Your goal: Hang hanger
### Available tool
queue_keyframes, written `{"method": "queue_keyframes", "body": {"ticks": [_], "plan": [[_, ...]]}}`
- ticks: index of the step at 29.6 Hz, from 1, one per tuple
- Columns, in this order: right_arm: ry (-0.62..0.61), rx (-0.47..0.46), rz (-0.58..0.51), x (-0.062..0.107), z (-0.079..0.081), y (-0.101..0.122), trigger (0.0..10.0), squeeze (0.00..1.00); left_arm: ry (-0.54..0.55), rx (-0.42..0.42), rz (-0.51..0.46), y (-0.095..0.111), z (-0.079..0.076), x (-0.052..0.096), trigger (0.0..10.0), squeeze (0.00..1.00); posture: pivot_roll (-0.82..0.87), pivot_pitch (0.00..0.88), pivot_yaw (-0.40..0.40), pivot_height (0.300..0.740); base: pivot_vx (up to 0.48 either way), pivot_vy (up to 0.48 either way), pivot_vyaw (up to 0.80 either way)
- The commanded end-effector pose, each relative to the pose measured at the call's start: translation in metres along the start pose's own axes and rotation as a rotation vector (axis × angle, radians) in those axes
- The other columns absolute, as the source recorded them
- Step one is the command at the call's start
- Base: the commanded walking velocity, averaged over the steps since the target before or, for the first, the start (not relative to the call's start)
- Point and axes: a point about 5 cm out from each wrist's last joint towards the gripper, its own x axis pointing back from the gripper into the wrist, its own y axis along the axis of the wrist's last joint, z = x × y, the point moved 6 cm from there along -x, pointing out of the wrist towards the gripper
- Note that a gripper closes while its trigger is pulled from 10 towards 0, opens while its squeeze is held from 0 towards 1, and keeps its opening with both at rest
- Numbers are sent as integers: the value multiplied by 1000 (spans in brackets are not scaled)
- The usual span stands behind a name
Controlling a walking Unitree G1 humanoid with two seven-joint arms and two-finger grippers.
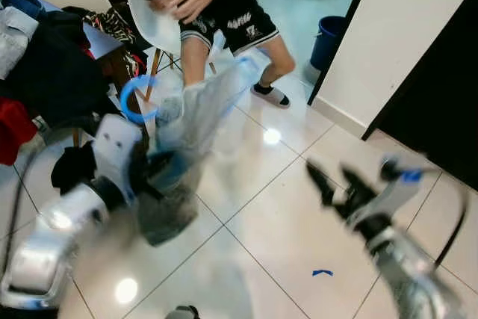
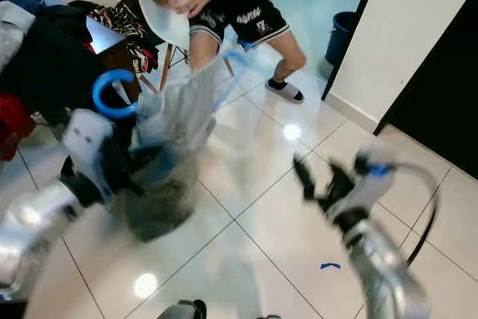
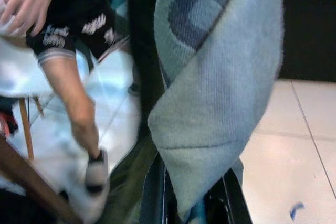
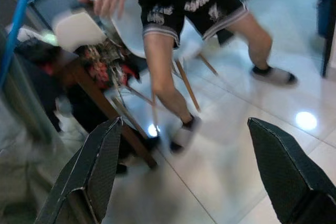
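A: Biggest thing first?
B: White tile floor [image 1: 284, 214], glossy w/ light spots. Everything else placed off the person [image 1: 216, 5] in black shorts, top centre of the eye views.

A: What's around them?
B: White chair [image 1: 153, 13] right at their hands. Table w/ a heap of clothes [image 1: 45, 65] to their left side of frame. Blue bin [image 1: 328, 39] off to the other side, by the white wall [image 1: 403, 42].

A: Task item?
B: Blue hanger [image 2: 112, 95], hook curling up, carrying a pale grey-blue garment [image 2: 179, 113]. It's below and in front of the person, held up by the left gripper [image 1: 153, 173]. All blurred.

A: Left fingers?
B: Eye views too smeared. Left wrist view helps: black fingers [image 3: 152, 192] run up either side of the garment's [image 3: 220, 87] fold, clamped on it. Knit texture visible there, not in the eye views. Person's leg and sandal beside it.

A: Right side?
B: Right gripper [image 1: 328, 181] low, well apart from the person, over bare floor, holding nothing. Right wrist view shows its two fingers [image 4: 94, 171] spread wide, person's legs framed between them, hanger's blue bar at the edge.

A: Smallest?
B: Blue tape scrap [image 1: 323, 272] on the floor, near the right gripper.
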Motion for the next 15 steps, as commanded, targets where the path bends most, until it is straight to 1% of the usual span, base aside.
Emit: {"method": "queue_keyframes", "body": {"ticks": [1,2,3,4,5,6,7,8,9,10,11,12,13,14,15], "plan": [[85,-54,-4,0,15,6,10000,0,-43,-18,29,-7,-6,0,10000,0,68,191,-56,740,0,0,0],[85,-54,-4,0,15,6,10000,0,-43,-18,29,-7,-6,0,10000,0,68,191,-56,740,0,0,0],[196,-94,-25,-1,34,18,10000,0,-38,-58,38,-8,-5,-2,10000,0,68,191,-56,740,0,0,0],[333,-107,-41,2,57,30,10000,0,-32,-87,40,-9,-5,-5,10000,0,68,190,-56,740,0,0,0],[333,-107,-41,2,57,30,10000,0,-32,-87,40,-9,-5,-5,10000,0,68,190,-56,740,0,0,0],[434,-102,-47,6,74,37,10000,0,-32,-111,39,-10,-7,-8,10000,0,68,190,-56,740,0,0,0],[434,-102,-47,6,74,37,10000,0,-32,-111,39,-10,-7,-8,10000,0,68,190,-56,740,0,0,0],[492,-73,-41,7,85,41,10000,0,-51,-118,25,-8,-14,-11,10000,0,67,190,-56,740,0,0,0],[523,-39,-27,3,93,42,10000,0,-86,-121,11,-5,-24,-15,10000,0,64,188,-59,740,0,0,0],[523,-39,-27,3,93,42,10000,0,-86,-121,11,-5,-24,-15,10000,0,64,188,-59,740,0,0,0],[544,-12,-20,0,102,43,10000,0,-113,-137,2,-2,-32,-18,10000,0,66,187,-60,740,0,0,0],[544,-12,-20,0,102,43,10000,0,-113,-137,2,-2,-32,-18,10000,0,66,187,-60,740,0,0,0],[554,26,-3,-5,109,42,10000,0,-132,-160,0,-2,-37,-22,10000,0,66,187,-60,740,0,0,0],[554,26,-3,-5,109,42,10000,0,-132,-160,0,-2,-37,-22,10000,0,66,187,-60,740,0,0,0],[555,51,24,-10,116,40,10000,0,-146,-196,4,-2,-40,-24,10000,0,68,186,-56,740,0,0,0]]}}
